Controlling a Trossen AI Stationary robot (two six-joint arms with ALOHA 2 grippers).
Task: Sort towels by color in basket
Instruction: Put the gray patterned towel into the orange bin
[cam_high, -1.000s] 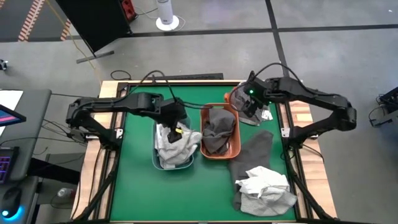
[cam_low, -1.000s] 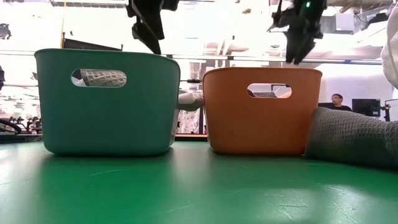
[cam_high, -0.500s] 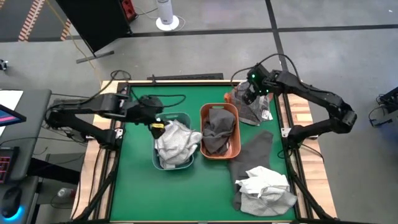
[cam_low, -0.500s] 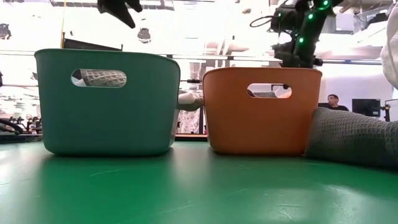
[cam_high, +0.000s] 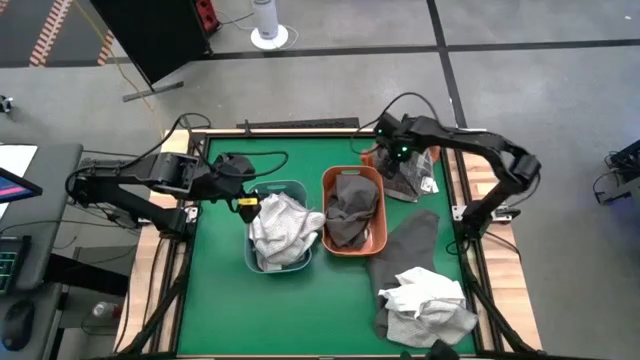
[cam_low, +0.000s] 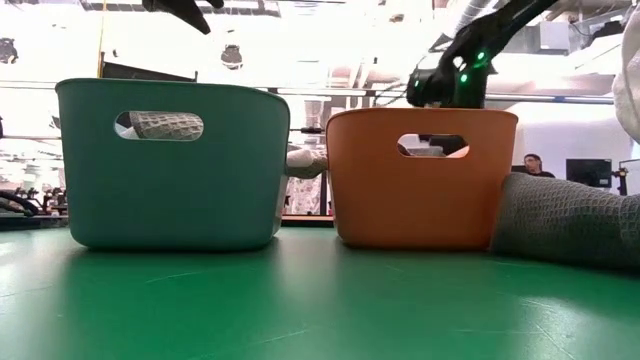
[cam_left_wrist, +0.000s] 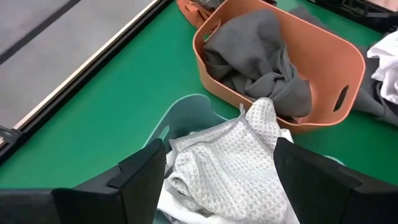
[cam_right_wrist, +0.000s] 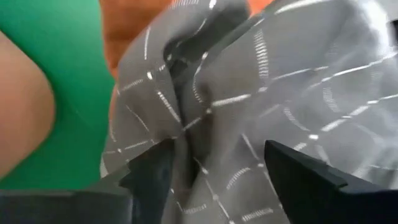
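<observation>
I had the right gripper (cam_right_wrist: 205, 163) down over the grey patterned towel (cam_high: 408, 178), which lay with a rust-orange towel (cam_high: 372, 157) on the tabletop (cam_high: 220, 300) at the far right corner, just behind the orange basket (cam_high: 352, 247). In the right wrist view the fingers stood apart with the cloth bunched up between them, not yet pinched.

My left gripper (cam_left_wrist: 217, 168) hovered off the far left corner of the teal basket (cam_low: 170, 165), fingers spread and empty, looking down on the white waffle towel (cam_left_wrist: 236, 168) heaped inside it. The orange basket held the dark grey towel (cam_left_wrist: 261, 56). Near the front right of the tabletop another dark grey towel (cam_high: 405, 245) lay stretched out, with a crumpled white towel (cam_high: 425, 295) on its near end.

I judged the patterned towel to be light and limp. It would offer no stiff edge and would sag and trail once lifted. A raised fold in the middle looked the best hold, since a pinch there would gather several layers and keep it from slipping out. Taking it by a corner would let it hang long and perhaps drag the rust-orange one beneath it. Which basket it belonged in I could not settle from here. Grey on grey pointed to the orange one, close beside it.
</observation>
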